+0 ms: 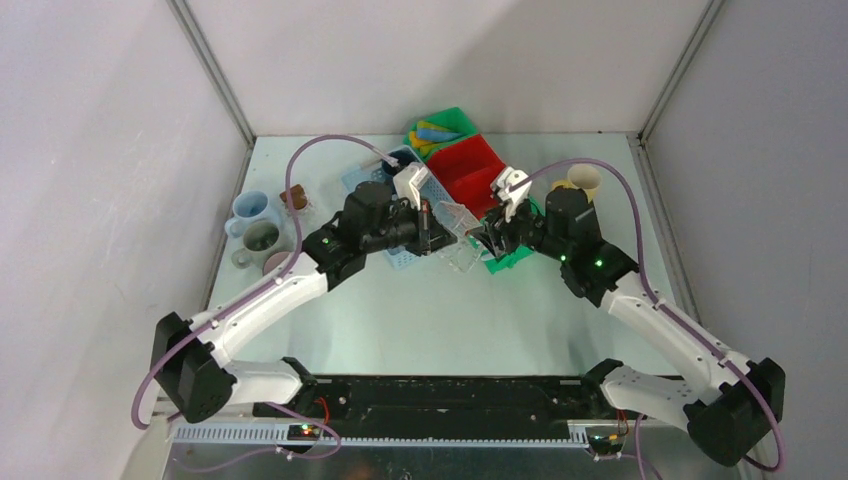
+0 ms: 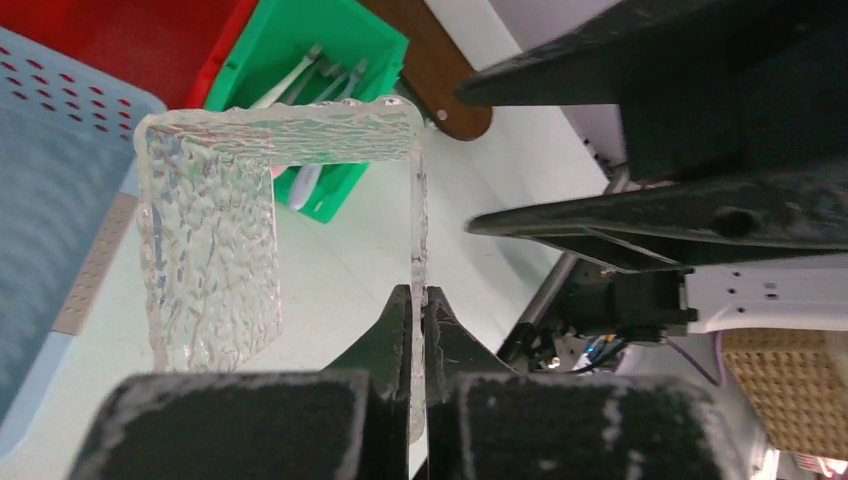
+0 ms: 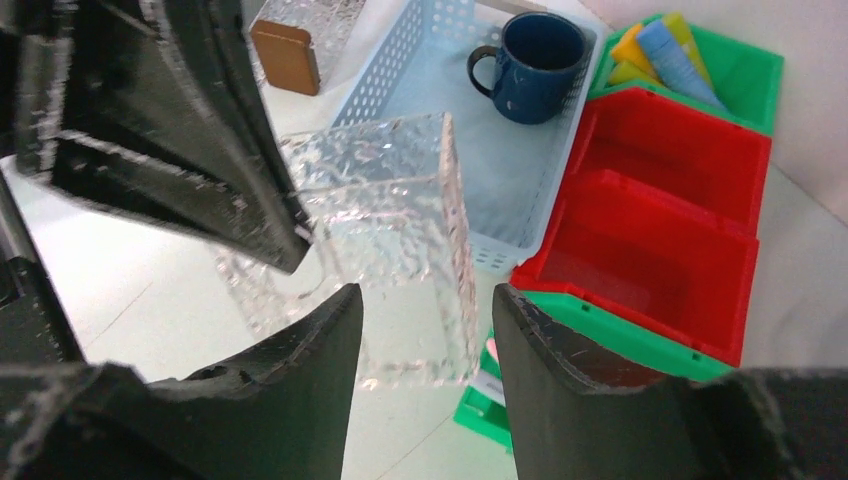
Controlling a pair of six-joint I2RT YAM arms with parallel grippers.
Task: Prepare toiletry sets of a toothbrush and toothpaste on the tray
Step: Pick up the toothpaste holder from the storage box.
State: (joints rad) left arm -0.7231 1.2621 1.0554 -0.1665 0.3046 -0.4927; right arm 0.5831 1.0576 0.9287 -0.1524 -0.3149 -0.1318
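Note:
My left gripper (image 2: 417, 300) is shut on one thin wall of a clear textured plastic box (image 2: 210, 250), held above the table. The same box (image 3: 390, 220) sits just beyond my right gripper (image 3: 425, 300), which is open with nothing between its fingers. From above, both grippers (image 1: 432, 228) (image 1: 492, 235) meet at the box (image 1: 458, 225). Toothbrushes (image 2: 300, 85) lie in a green bin (image 2: 340, 40). Toothpaste tubes (image 3: 665, 45) fill another green bin. A rounded end of the dark brown tray (image 2: 440, 85) shows behind the toothbrush bin.
A dark blue mug (image 3: 535, 65) stands in the light blue perforated basket (image 3: 420, 60). Two red bins (image 3: 660, 200) sit beside it. Pale blue (image 1: 250, 210), grey (image 1: 262, 238) and pink (image 1: 278, 262) mugs stand at the left, a cream mug (image 1: 583, 180) at the back right.

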